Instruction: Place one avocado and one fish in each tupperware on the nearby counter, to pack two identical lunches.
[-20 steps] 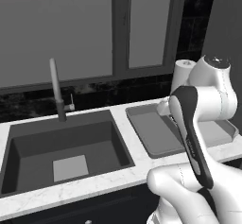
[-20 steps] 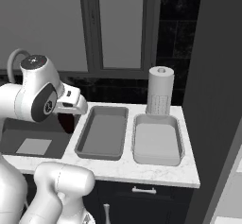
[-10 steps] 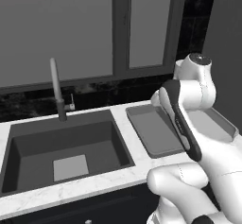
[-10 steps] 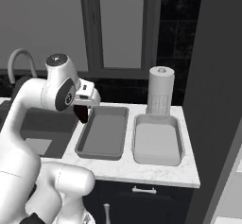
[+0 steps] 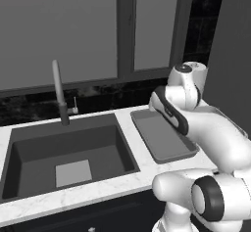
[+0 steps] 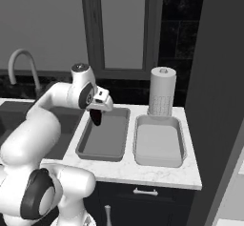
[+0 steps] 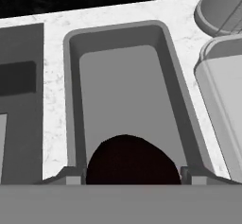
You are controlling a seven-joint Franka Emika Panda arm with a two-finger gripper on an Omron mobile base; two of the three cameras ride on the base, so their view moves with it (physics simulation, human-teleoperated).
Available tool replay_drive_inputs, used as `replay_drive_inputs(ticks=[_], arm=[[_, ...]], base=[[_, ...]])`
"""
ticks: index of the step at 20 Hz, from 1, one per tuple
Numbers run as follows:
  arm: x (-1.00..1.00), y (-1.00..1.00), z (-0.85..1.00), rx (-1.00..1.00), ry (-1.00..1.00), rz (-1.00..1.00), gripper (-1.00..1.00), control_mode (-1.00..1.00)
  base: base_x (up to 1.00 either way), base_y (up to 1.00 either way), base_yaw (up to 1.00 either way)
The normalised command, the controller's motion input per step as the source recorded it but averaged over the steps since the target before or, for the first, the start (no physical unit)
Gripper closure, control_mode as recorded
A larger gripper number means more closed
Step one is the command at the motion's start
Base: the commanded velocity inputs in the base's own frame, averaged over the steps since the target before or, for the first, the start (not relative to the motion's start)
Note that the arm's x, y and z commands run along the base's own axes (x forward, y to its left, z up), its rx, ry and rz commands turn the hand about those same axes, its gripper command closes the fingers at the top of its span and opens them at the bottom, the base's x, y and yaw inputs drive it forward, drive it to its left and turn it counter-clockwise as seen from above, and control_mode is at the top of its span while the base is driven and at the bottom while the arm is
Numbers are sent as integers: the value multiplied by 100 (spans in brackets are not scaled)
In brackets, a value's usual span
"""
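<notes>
two trays sit side by side on the white marbled counter (image 6: 157, 172), right of the dark sink (image 5: 68, 150). going left to right in the right base view: the curved faucet (image 6: 21, 65) over the sink, then the white arm, then the mid-grey tupperware (image 6: 106, 135), then the paler off-white tupperware (image 6: 158, 141), with a paper towel roll (image 6: 162, 91) standing upright just behind the pale one. the gripper (image 6: 97, 110) hangs above the grey tray, its jaws spread around a blackish-maroon avocado (image 6: 96, 117) and pinching it from both sides. in the hand view the dark avocado (image 7: 132, 162) sits between the two finger tips (image 7: 71, 175), with the bare floor of the grey tray (image 7: 123, 90) straight beyond it. the pale tray (image 7: 222, 100) lies to the right, the two rims near each other but apart. neither tray has anything lying in it.
</notes>
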Motion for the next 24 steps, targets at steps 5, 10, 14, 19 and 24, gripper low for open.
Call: replay_drive_inputs(ticks=[5, 10, 14, 19, 24], arm=[[61, -13, -56, 3, 0, -3, 100, -100], [35, 0, -55, 0, 0, -2, 100, -100], [34, 0, -49, 0, 2, 0, 100, -100], [31, 0, -44, 0, 4, 0, -100, -100], [7, 0, -2, 0, 0, 0, -100, -100]], base=[[0, 0, 0], [0, 0, 0], [0, 0, 0], [0, 0, 0], [0, 0, 0]])
